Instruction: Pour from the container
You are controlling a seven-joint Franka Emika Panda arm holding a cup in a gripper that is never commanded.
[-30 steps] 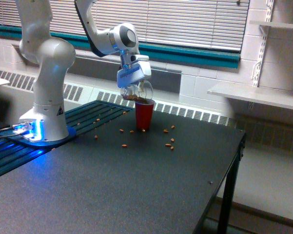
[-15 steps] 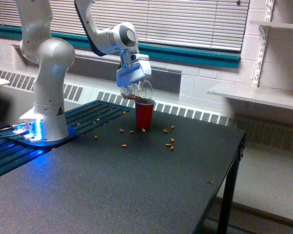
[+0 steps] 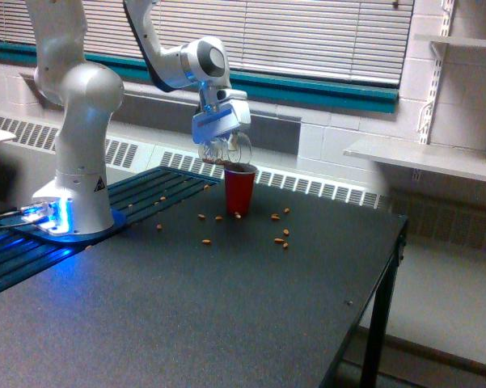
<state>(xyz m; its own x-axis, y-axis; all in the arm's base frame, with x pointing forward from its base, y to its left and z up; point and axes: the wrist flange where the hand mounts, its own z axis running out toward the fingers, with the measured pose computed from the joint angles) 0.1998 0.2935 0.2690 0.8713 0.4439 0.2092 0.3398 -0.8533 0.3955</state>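
The tool's fingers blur into the clear container, so their grip cannot be made out. The arm's upper links run off the top edge. The bench is cut by the bottom and left edges.

A table fills the lower part of the exterior view, its far edge running along a wall with a heater grille below a window with blinds. The robot's base stands on the table at the exterior view's left. A cup stands upright on the table toward the far edge, to the right of the base. Directly above its rim, on its left side, hangs the tilted container, held in the gripper. Scattered nuts lie on the table around the cup, left and right of it. Shelves are fixed to the wall at the exterior view's right, beyond the table.
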